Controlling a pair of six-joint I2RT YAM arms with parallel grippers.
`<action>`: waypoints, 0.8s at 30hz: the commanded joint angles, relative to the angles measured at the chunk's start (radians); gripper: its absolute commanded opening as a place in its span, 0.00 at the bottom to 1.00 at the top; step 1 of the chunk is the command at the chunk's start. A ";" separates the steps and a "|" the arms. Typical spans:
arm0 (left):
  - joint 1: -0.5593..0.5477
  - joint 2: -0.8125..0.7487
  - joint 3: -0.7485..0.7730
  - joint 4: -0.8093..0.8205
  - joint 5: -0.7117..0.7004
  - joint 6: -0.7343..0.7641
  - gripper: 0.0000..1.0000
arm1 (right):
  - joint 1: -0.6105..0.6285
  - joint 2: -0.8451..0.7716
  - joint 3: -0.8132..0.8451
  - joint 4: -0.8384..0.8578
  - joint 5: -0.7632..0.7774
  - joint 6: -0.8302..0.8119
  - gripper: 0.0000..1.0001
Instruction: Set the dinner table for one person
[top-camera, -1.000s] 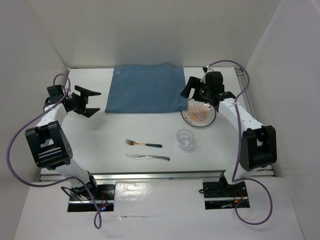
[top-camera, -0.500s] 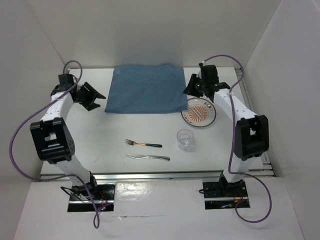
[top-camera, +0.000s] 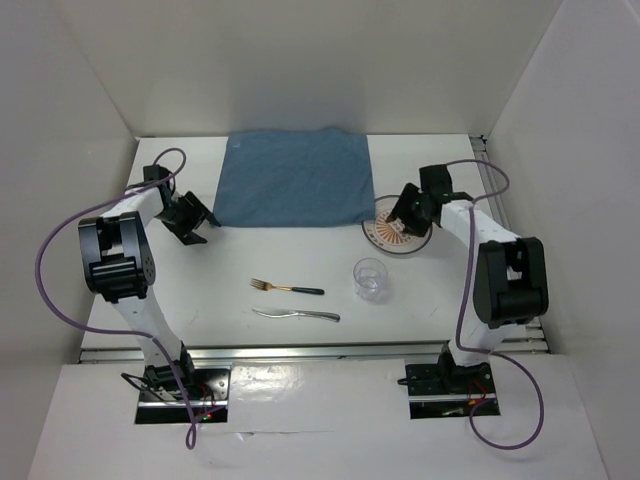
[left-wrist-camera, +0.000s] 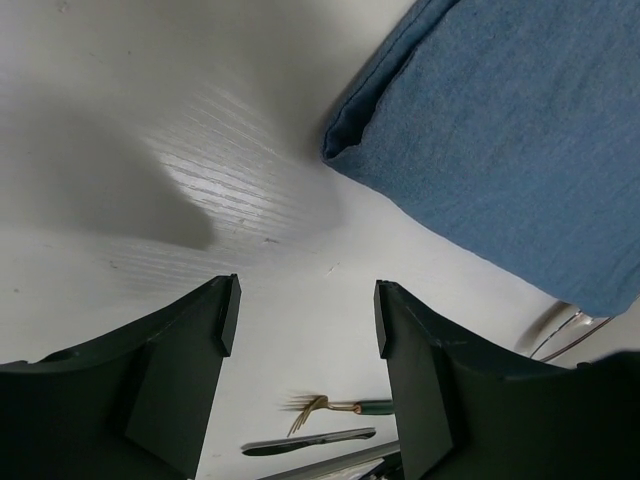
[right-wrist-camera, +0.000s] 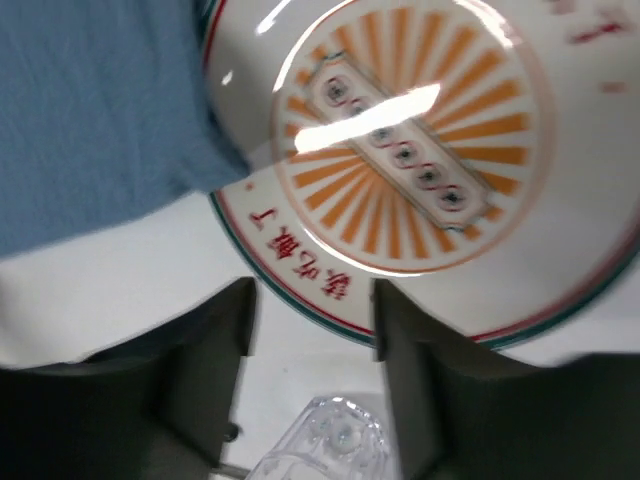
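Observation:
On the white dinner table (top-camera: 210, 290) lie a blue cloth placemat (top-camera: 292, 178) at the back, an orange-rayed plate (top-camera: 392, 232) at its right corner, a clear glass (top-camera: 369, 277), a gold fork with a green handle (top-camera: 287, 288) and a knife (top-camera: 296, 314). My left gripper (top-camera: 192, 218) is open and empty, low over bare table just left of the placemat's corner (left-wrist-camera: 345, 140). My right gripper (top-camera: 400, 222) is open and empty over the plate; its fingers (right-wrist-camera: 415, 350) are above the plate's middle, with the glass (right-wrist-camera: 325, 450) below.
A metal rail (top-camera: 300, 350) runs along the table's near edge. White walls enclose the table on three sides. The placemat's right corner slightly overlaps the plate's left rim. Purple cables loop beside both arms.
My left gripper swung down and settled just left of the placemat. My right gripper came down from the placemat's right edge to hover over the plate.

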 joint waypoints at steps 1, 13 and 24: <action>-0.005 0.003 0.034 0.005 -0.014 0.019 0.73 | -0.057 -0.143 -0.054 -0.008 0.126 0.035 0.67; -0.005 -0.037 0.013 -0.001 -0.014 0.019 0.73 | -0.330 -0.173 -0.206 0.082 -0.059 0.057 0.78; -0.005 -0.066 0.044 -0.032 -0.037 0.019 0.73 | -0.350 -0.045 -0.270 0.245 -0.191 0.066 0.61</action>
